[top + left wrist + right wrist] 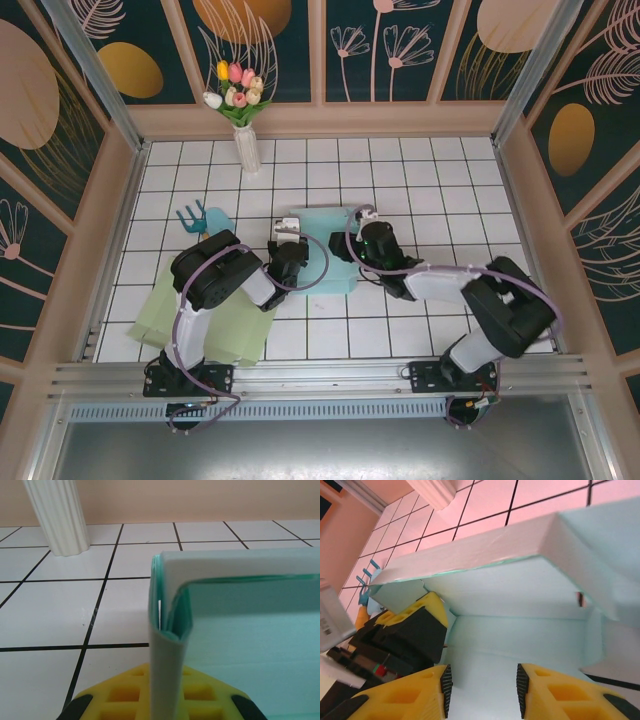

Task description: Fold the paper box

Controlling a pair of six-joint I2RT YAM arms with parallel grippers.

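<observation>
The pale teal paper box (318,262) lies half-formed at mid-table between both arms. My left gripper (289,250) is shut on the box's left wall, which stands upright between its yellow fingers (125,692) as a folded edge (167,645). My right gripper (352,243) reaches into the box from the right. In the right wrist view it (482,690) hovers open above the box floor (520,635), with nothing between its pads. The far wall (480,560) leans inward over the floor. The left gripper's finger (415,625) shows at the box's left corner.
A white vase (247,148) of tulips stands at the back; its base (57,515) is left of the box. A small blue piece (192,217) lies by the left arm. Light green sheets (165,310) lie under the left arm at the near left.
</observation>
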